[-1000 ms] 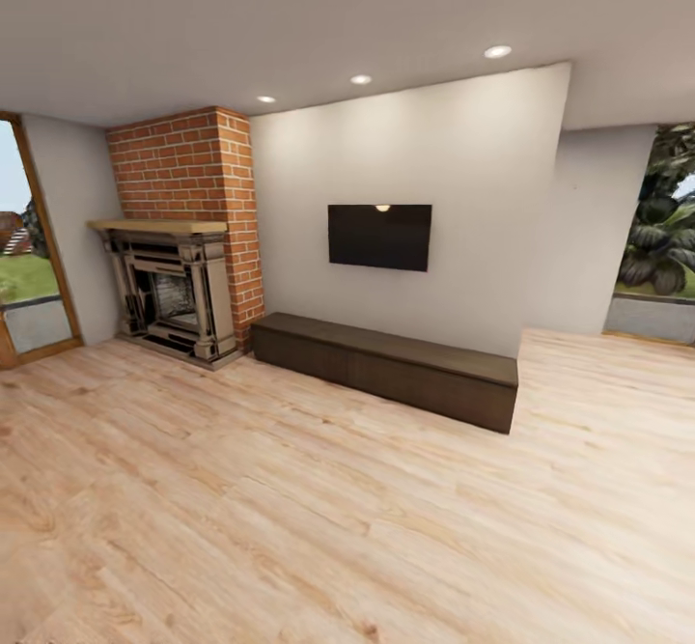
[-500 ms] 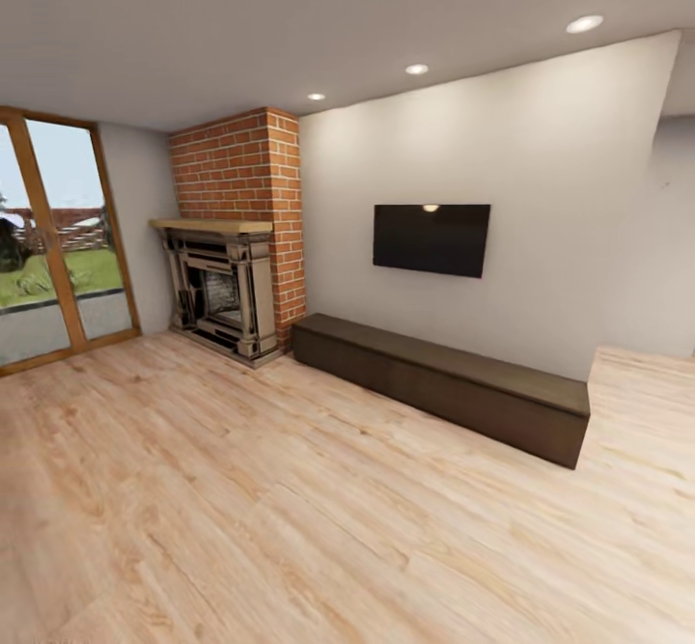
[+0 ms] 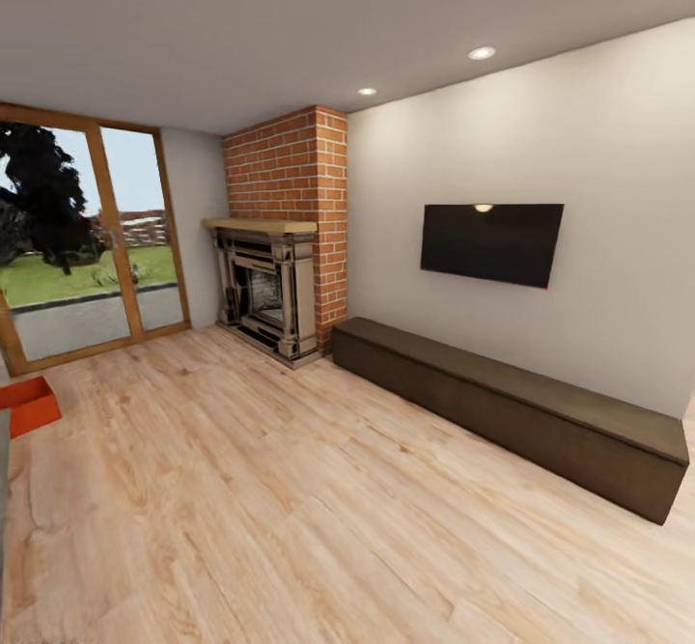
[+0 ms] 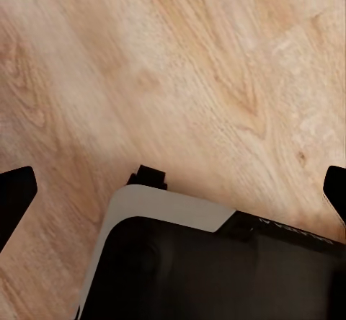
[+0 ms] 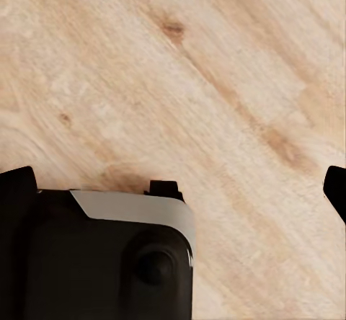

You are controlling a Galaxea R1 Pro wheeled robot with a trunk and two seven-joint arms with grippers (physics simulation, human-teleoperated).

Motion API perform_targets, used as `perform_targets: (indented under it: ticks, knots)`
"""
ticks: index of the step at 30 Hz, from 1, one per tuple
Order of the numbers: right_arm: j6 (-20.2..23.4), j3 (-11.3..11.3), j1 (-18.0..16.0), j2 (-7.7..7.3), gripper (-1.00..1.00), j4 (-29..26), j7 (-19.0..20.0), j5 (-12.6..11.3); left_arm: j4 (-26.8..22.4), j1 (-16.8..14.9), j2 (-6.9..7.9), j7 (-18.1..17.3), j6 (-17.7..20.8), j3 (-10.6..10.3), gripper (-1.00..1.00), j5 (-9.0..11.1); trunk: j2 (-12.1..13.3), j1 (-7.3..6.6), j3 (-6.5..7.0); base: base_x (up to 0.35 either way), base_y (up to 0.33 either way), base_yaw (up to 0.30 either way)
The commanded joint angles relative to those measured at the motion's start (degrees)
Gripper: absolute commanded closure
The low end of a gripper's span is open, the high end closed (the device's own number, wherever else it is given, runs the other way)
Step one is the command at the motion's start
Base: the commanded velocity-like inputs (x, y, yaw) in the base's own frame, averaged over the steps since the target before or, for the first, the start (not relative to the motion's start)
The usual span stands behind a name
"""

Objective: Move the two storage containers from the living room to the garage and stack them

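Observation:
One red-orange storage container [image 3: 27, 405] shows at the far left edge of the head view, resting on the light wood planks of the living room near the glass doors [image 3: 87, 238]; only part of it is in the picture. In the left wrist view my left gripper [image 4: 175, 190] hangs open over bare planks, its dark fingertips [image 4: 14, 194] wide apart with nothing between them. My right gripper [image 5: 175, 187] in the right wrist view is likewise open and empty above the wood floor.
A brick chimney with a dark fireplace [image 3: 270, 296] stands at the back. A long low dark cabinet [image 3: 502, 403] runs along the right wall under a wall TV [image 3: 490, 241]. A grey edge [image 3: 4, 490] shows at far left. Wood floor [image 3: 290, 490] stretches ahead.
The whole head view has swung left: fireplace, cabinet and TV slid rightward in the picture, more of the glass doors appeared, and the red-orange container came into sight at the left edge.

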Motion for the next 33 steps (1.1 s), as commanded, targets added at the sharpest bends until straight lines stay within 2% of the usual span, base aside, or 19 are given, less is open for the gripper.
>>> perform_targets:
  ticks: [1, 33]
  knots:
    - [-0.3, -0.5, -0.1, 0.00, -1.00, 0.2, -0.3, 0.6, 0.0, 0.0, -0.02, 0.1, -0.1, -0.5, -1.00, 0.4, -0.1, 0.04, -0.08, 0.321, 0.000, 0.289]
    - [-0.3, -0.5, -0.1, 0.00, -1.00, 0.2, -0.4, 0.5, 0.0, 0.0, 0.12, 0.1, 0.0, -0.5, -1.00, 0.3, -0.1, 0.04, -0.08, 0.321, 0.000, 0.289]
